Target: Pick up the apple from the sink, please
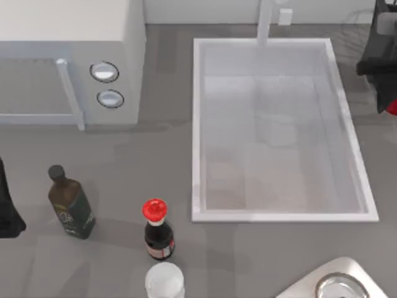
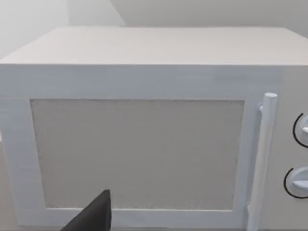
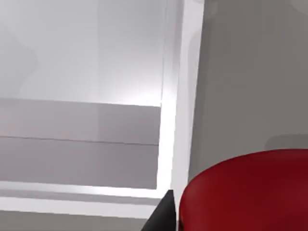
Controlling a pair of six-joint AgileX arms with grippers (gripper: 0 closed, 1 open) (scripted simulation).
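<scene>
Top view: right fingers (image 1: 391, 102) grasp 1 apple (image 1: 392, 107) beside 1 sink (image 1: 197, 124); left can't tell.

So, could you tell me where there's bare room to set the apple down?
The sink basin is bare, as is the counter between the microwave and the bottles. It is crowded by the red-capped bottle, the white jar and the steel bowl.
</scene>
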